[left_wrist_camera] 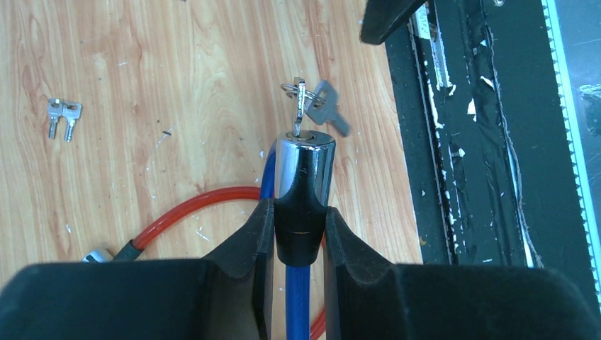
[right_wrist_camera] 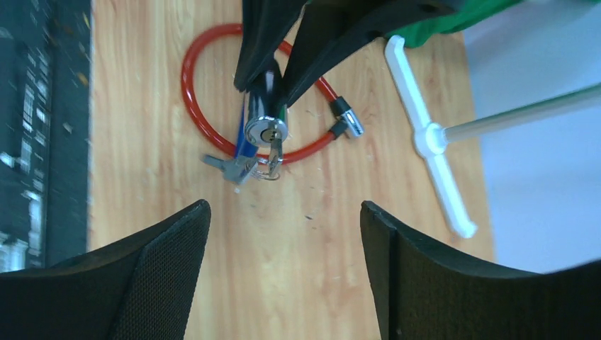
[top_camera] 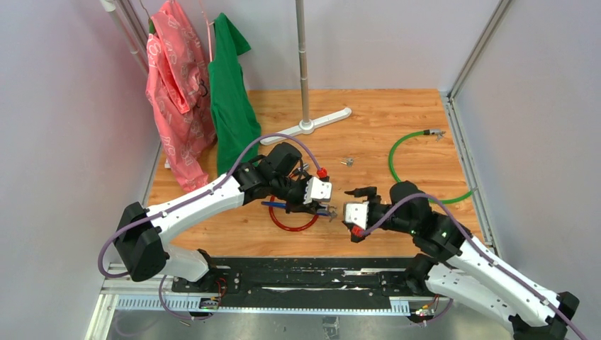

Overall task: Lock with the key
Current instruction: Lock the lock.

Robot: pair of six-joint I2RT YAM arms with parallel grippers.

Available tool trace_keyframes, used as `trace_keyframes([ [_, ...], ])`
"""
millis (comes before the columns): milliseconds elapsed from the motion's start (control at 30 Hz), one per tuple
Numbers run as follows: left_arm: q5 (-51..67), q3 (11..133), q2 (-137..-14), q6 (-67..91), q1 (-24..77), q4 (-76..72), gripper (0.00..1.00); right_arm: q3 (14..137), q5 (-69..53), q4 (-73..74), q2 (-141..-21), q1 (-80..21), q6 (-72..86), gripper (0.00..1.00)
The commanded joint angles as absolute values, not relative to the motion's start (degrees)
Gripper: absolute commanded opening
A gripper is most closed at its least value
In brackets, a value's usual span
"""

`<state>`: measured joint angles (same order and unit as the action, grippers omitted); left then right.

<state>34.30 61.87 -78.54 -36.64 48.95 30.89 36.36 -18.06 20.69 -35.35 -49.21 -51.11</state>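
Though past left hand [left_wrist_camera: 299, 234], key [left_wrist_camera: 300, 106] (in lock [left_wrist_camera: 305, 170]).

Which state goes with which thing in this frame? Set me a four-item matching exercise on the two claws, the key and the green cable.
Things:
1. left claw
2. right claw
3. key
4. green cable

States:
A. open, holding nothing
B. lying loose, away from both claws
C. shut on the lock
D. stuck in the lock's keyhole

Pairs: 1-C, 2-A, 3-D, 4-B
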Motion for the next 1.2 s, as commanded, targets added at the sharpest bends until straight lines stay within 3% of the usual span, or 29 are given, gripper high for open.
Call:
trace_keyframes([
  [0, 31.0, 60.5, -79.7, -37.1, 48.5, 35.7, 0.0, 41.1, -24.7, 22.0, -36.5, -45.2, -27.5, 0.8],
  [267, 31.0, 60.3, -79.5, -36.9, 48.5, 35.5, 0.0, 46.3, -43.0, 16.8, -45.4, -35.6, -4.9, 0.79],
  [433, 30.9, 60.2, -79.4, -36.6, 48.5, 35.4, 0.0, 43.6, -38.0, 13.9, -45.5, -35.6, -3.2, 0.61],
  [833, 30.8, 60.8, -80.0, -36.4, 48.5, 35.4, 0.0, 42.2, -33.7, 16.1, -50.1, -38.2, -9.6, 0.52],
  [1167, 30.8, 60.5, -80.2, -36.5, 48.5, 35.4, 0.0, 42.2, -32.7, 17.2, -51.5, -38.5, -12.9, 0.27],
])
